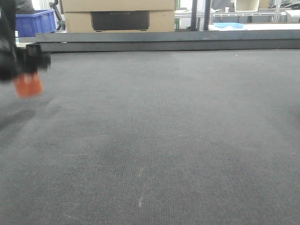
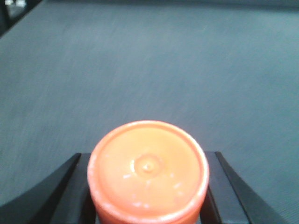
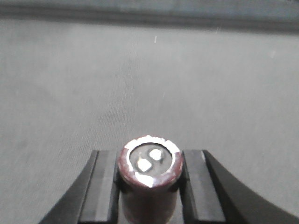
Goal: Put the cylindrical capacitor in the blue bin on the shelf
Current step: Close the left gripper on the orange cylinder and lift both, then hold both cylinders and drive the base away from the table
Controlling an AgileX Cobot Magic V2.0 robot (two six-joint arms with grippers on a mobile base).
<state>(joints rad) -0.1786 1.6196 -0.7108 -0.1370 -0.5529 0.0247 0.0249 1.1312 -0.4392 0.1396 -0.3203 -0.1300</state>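
My right gripper is shut on the cylindrical capacitor, a dark maroon cylinder whose silvery top carries two terminals; it stands upright between the black pads above the grey mat. My left gripper is shut on an orange cylinder, seen end-on in the left wrist view. In the front view that blurred gripper hangs at the far left, the orange cylinder sticking out below it. A blue bin stands at the back left. A metal rack, the shelf, shows partly at the back right.
A dark grey mat covers the table. A grey rail runs along its far edge. Behind it stands a cardboard box with a dark panel. Something pale blue lies on the back right.
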